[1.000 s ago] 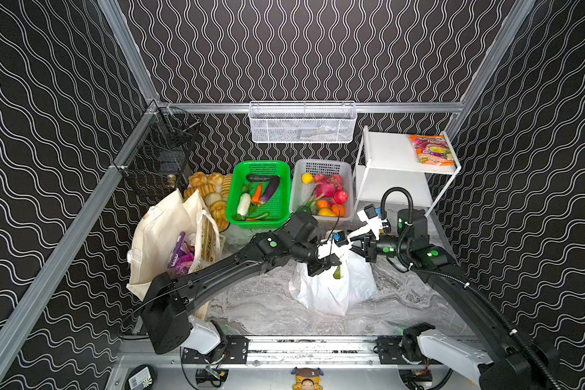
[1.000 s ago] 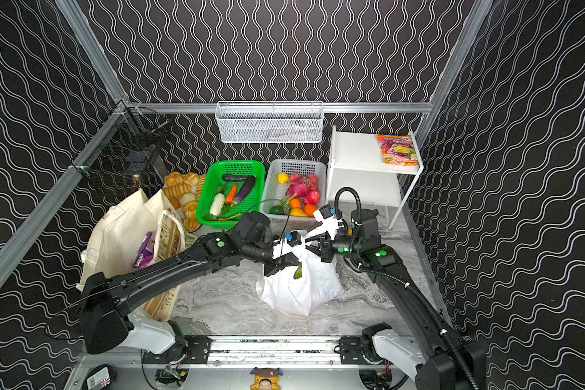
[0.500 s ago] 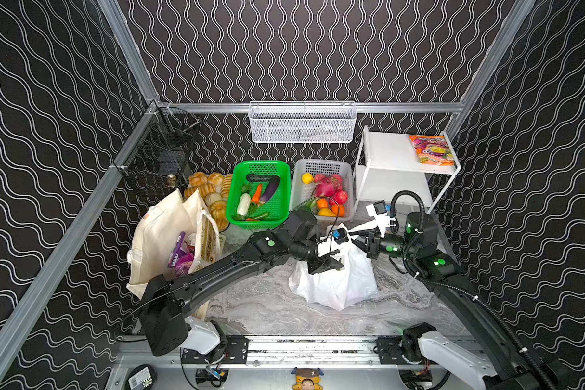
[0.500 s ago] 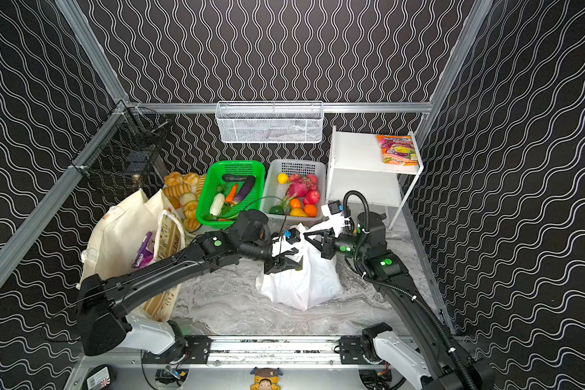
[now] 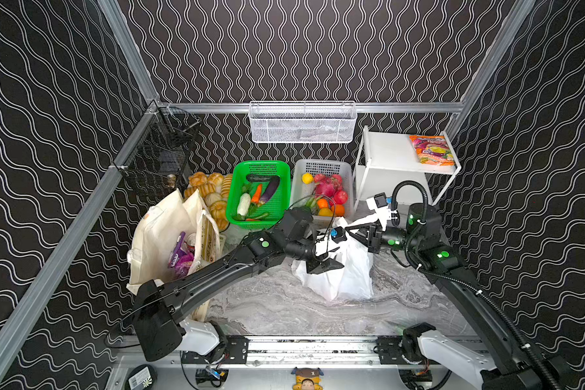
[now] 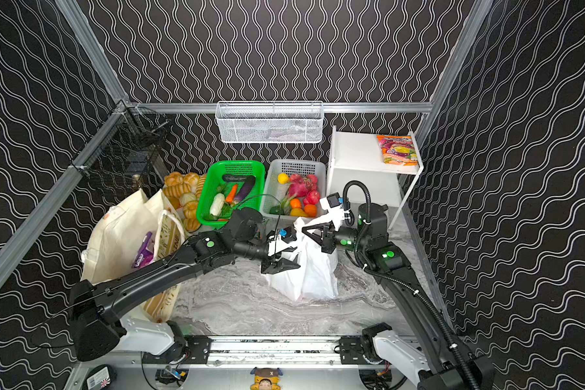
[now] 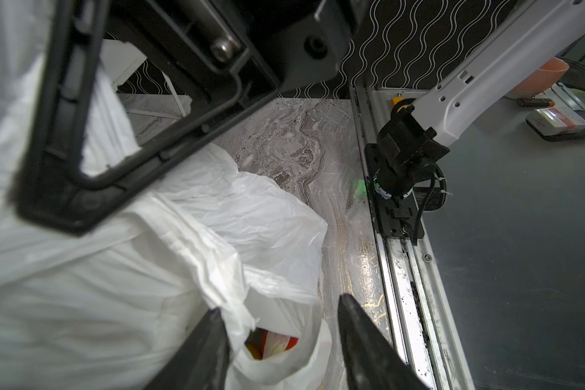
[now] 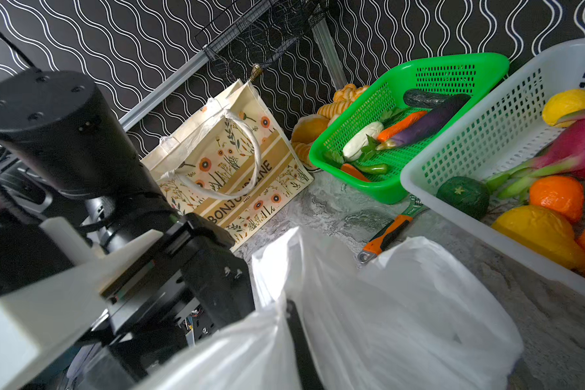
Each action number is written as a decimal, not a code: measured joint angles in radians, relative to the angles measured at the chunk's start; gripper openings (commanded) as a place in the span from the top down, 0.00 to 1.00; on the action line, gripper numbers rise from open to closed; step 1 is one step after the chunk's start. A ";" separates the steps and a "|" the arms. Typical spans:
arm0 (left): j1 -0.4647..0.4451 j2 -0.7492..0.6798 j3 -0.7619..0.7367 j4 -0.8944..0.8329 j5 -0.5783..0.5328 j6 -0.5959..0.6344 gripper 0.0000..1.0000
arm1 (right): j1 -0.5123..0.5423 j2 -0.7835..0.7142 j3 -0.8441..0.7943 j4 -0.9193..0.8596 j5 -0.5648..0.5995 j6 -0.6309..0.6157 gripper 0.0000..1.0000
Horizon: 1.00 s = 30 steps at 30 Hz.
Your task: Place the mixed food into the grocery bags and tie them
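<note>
- Grey marbled bench (image 5: pixel 277 307), low in both top views, carries the white plastic bag (image 5: pixel 348 280) at mid-frame. A red-orange item (image 7: pixel 271 342) shows in the bag's mouth.
- Over the bag's left side hangs the left gripper (image 5: pixel 330 258), its fingers (image 7: pixel 362 337) spread apart with a fold of plastic loose between them.
- At the bag's upper right, the right gripper (image 5: pixel 352 232) has its fingers pinched on the bag's top edge.
- At frame left, the cream tote (image 5: pixel 159 236) holds purple snack packets (image 5: pixel 179 261) and a red can (image 5: pixel 191 239).
- Farther back, the green basket (image 5: pixel 231 199) and the white basket (image 5: pixel 294 189) hold toy produce.
</note>
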 measured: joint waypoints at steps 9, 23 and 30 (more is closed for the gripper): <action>0.005 -0.028 -0.006 -0.023 -0.025 0.000 0.34 | -0.001 -0.010 -0.066 0.007 0.000 -0.034 1.00; 0.062 -0.069 0.059 -0.047 -0.090 -0.056 0.01 | -0.001 -0.033 -0.096 0.025 -0.005 -0.095 1.00; 0.072 0.129 0.210 -0.163 -0.016 0.039 0.04 | -0.002 -0.027 -0.098 0.054 -0.020 -0.116 1.00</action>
